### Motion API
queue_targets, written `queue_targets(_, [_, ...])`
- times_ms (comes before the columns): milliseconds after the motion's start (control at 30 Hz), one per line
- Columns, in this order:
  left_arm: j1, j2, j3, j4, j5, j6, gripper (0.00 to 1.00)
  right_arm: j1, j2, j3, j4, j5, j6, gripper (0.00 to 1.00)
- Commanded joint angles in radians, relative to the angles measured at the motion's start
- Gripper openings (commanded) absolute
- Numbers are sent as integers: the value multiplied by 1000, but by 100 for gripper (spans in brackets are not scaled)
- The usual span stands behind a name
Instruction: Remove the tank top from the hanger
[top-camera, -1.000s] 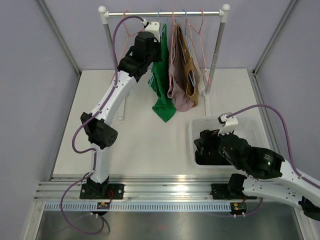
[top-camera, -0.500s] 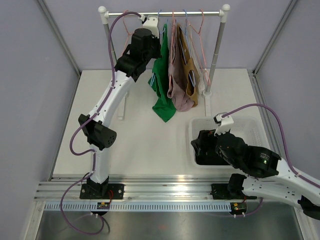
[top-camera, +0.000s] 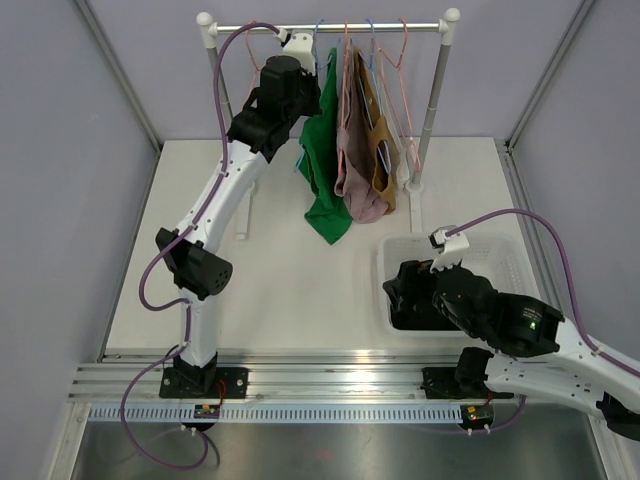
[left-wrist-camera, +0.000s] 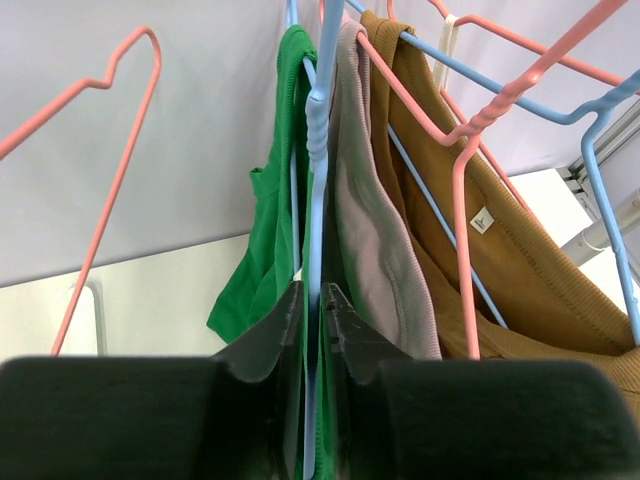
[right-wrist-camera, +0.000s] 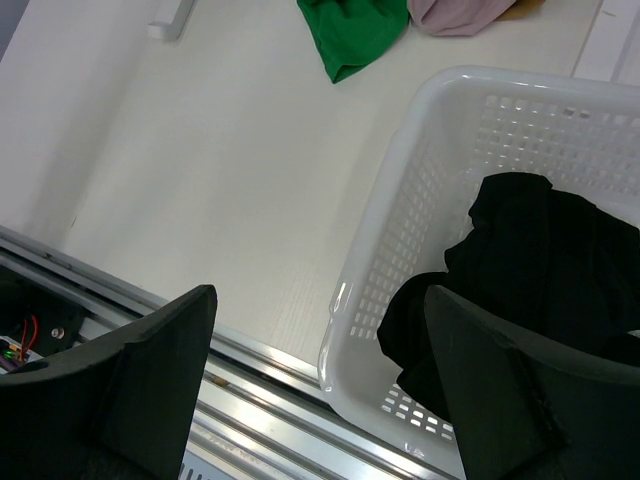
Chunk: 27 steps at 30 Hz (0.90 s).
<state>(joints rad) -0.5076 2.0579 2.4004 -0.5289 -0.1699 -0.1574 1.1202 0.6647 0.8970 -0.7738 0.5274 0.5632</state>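
Note:
A green tank top (top-camera: 322, 170) hangs from a blue hanger (left-wrist-camera: 318, 130) on the rack's rail (top-camera: 330, 27), leftmost of the garments. My left gripper (left-wrist-camera: 315, 300) is up at the rail (top-camera: 306, 88) and shut on the blue hanger's wire, with the green tank top (left-wrist-camera: 268, 240) hanging beside the jaws. My right gripper (right-wrist-camera: 318, 300) hovers open over the near left corner of the white basket (right-wrist-camera: 400, 200), holding nothing. In the top view the right gripper (top-camera: 402, 292) is over the basket (top-camera: 505, 245).
A mauve top (top-camera: 355, 150) and a brown top (top-camera: 382, 140) hang right of the green one on pink and blue hangers. An empty pink hanger (left-wrist-camera: 110, 150) hangs to the left. A black garment (right-wrist-camera: 545, 265) lies in the basket. Rack posts (top-camera: 432, 110) stand at both ends.
My left gripper has lifted slightly back and left toward the rail, still closed on the hanger. The right arm has shifted a little to the left.

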Motion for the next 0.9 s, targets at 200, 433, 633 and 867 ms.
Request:
queue_targets(200, [9, 8, 31, 33, 13, -4, 17, 6, -27, -1, 42, -20, -26, 92])
queue_targets(433, [9, 13, 16, 52, 30, -36, 0, 6, -20, 6, 41, -23, -36, 92])
queue_targets(633, [-3, -53, -20, 84, -29, -64, 0, 6, -20, 11, 44, -21, -42, 92])
queue_targets(867, [-5, -145, 8, 90, -54, -56, 0, 6, -11, 10, 59, -38, -45, 92])
